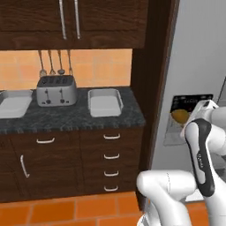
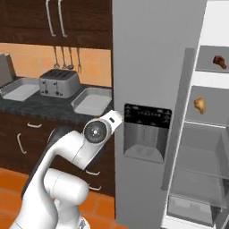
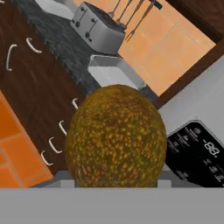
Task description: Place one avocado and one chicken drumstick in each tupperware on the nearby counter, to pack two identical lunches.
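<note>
In your left base view both tupperware trays sit empty on the speckled stone counter (image 1: pixel 70 118), one (image 1: pixel 105 103) right of the ribbed silver toaster (image 1: pixel 56 90) and one (image 1: pixel 14 103) left of it, so you have no lunch packed yet; an avocado (image 1: pixel 181 116) shows as a yellowish blob by the arm's wrist in front of the fridge door. In your right base view two club-shaped drumsticks wait on the open fridge's shelves, the reddish-brown one (image 2: pixel 219 61) above the golden-tan one (image 2: pixel 200 104). In your hand view the rounded, mottled olive-brown avocado (image 3: pixel 116 135) sits right at the gripper, apparently clamped between the jaws, with the nearer smooth pale tray (image 3: pixel 114 73) beyond.
</note>
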Available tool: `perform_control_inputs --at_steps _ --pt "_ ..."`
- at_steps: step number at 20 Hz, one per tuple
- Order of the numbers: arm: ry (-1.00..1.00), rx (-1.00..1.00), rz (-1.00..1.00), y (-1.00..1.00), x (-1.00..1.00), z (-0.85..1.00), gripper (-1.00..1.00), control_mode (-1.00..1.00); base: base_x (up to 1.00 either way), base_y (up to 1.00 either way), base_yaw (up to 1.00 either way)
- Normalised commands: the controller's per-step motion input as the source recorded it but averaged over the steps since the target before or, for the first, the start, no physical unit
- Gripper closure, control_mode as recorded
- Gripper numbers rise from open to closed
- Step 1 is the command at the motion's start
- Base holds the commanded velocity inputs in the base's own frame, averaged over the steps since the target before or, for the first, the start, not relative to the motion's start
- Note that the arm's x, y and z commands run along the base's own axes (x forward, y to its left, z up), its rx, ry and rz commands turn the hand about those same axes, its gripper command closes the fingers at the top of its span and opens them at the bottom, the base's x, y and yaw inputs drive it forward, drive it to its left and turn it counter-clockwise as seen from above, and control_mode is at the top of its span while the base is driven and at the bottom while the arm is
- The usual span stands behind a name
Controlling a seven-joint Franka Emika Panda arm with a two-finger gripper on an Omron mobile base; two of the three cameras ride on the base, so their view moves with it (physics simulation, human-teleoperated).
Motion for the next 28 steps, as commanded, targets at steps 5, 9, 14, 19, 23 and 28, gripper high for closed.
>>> perform_control_inputs --at_steps 5,9,14,19,23,28 --pt "0.00 0.00 0.00 0.00 0.00 0.00 1.00 1.00 0.57 1.00 0.06" --pt "0.00 0.00 0.00 0.00 0.00 0.00 1.00 1.00 1.00 0.71 -0.04" --pt "0.00 0.00 0.00 0.00 0.00 0.00 1.00 1.00 0.94 0.02 -0.14" --pt "0.00 0.00 0.00 0.00 0.00 0.00 1.00 1.00 0.63 0.07 -0.13" --pt "0.00 -0.13 -0.04 0.12 0.45 -0.60 1.00 -1.00 0.00 0.00 0.00" --pt "0.10 -0.10 0.00 0.16 0.64 -0.63 1.00 -1.00 0.00 0.00 0.00"
